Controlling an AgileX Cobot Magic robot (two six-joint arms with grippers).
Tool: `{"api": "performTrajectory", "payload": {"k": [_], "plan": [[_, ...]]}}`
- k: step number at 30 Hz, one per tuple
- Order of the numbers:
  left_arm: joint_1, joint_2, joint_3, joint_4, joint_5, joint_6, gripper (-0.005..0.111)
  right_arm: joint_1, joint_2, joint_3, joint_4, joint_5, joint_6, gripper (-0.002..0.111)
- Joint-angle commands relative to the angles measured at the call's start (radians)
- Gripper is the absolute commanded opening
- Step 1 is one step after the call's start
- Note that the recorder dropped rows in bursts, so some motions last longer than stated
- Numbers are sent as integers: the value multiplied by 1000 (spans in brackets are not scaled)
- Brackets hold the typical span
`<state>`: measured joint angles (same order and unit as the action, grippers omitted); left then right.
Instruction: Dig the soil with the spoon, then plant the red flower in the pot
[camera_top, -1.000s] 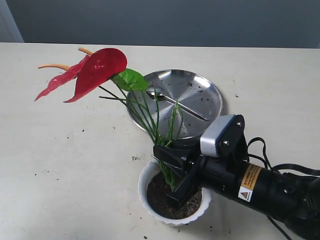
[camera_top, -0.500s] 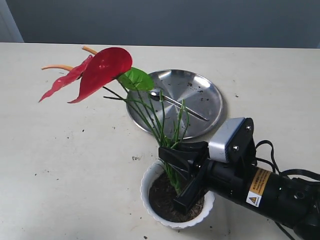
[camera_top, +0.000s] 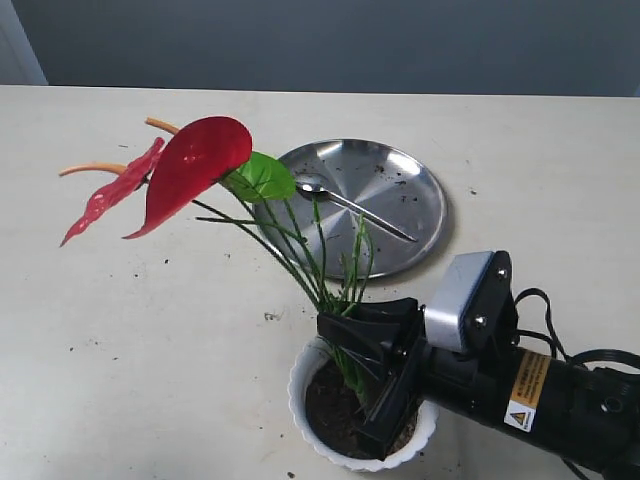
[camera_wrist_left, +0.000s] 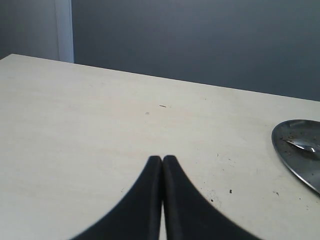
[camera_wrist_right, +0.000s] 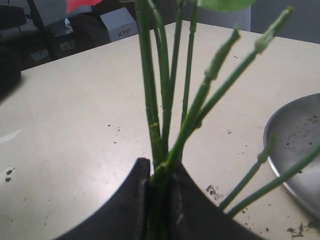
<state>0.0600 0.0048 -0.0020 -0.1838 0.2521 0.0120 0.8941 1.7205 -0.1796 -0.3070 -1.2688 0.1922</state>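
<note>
Right gripper (camera_top: 376, 418) clamps the green stems of the glossy red artificial flower (camera_top: 195, 160), seating them in the dark crumbly soil (camera_top: 328, 408) of the small scalloped white pot (camera_top: 298, 393) by the desk's near edge; left gripper (camera_wrist_left: 162, 161) rests pinched shut, empty

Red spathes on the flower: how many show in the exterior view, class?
2: a broad spathe left of the green leaf, and a narrow spathe further left, edge-on. More could hide behind them.

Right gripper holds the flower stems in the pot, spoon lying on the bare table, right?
No: the spoon lies on the steel plate, as the exterior view shows. The right gripper does hold the red flower by its stems in the pot.
</note>
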Motion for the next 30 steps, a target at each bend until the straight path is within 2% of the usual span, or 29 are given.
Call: {"api": "performTrajectory", "payload": {"k": [1,16,23,30], "plan": [[-2,-5,2,1,-12,-2,0,4,-2,16,-32,48,-26,-1],[-2,-5,2,1,-12,-2,0,4,0,-36,63,48,-37,-1],[-2,-5,2,1,-12,-2,0,4,-101,-84,73,48,-35,-1],[-2,-5,2,1,-12,-2,0,4,-55,-33,73,48,-35,-1]]}}
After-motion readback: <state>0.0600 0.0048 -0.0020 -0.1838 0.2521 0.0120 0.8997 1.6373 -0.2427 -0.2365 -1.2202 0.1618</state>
